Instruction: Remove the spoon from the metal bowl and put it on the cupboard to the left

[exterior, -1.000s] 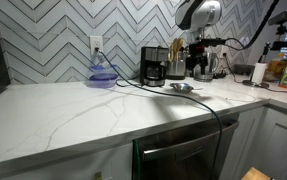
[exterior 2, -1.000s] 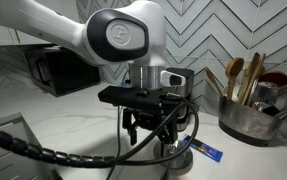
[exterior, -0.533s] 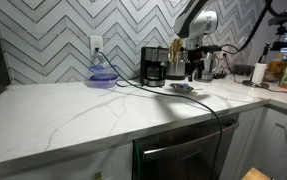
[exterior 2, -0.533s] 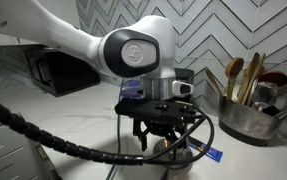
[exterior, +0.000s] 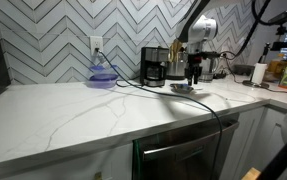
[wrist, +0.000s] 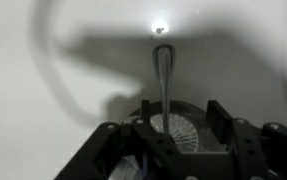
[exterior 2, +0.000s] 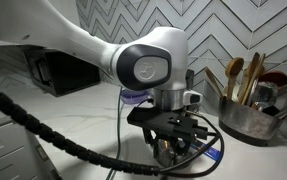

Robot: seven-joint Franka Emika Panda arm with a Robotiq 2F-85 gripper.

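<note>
In the wrist view a shallow metal bowl (wrist: 175, 128) sits on the white counter with a grey spoon (wrist: 164, 75) in it. The spoon's handle reaches up past the rim to a bright glint. My gripper (wrist: 169, 125) is open right above the bowl, with one finger on each side of it and the handle running between them. In an exterior view the gripper (exterior 2: 176, 152) hangs low over the bowl (exterior 2: 179, 166), mostly hiding it, and a blue strip (exterior 2: 212, 153) sticks out beside it. In an exterior view the gripper (exterior: 194, 73) is above the bowl (exterior: 181, 88).
A coffee maker (exterior: 152, 65) and a purple bowl (exterior: 103, 76) stand by the tiled wall. A metal pot of wooden utensils (exterior 2: 247, 112) stands close beside the arm. A black cable (exterior: 208, 105) trails over the counter edge. A dark appliance (exterior 2: 58, 72) sits behind.
The gripper has come down toward the bowl and shifted sideways over it, closing partway. The bowl and spoon have not moved.
</note>
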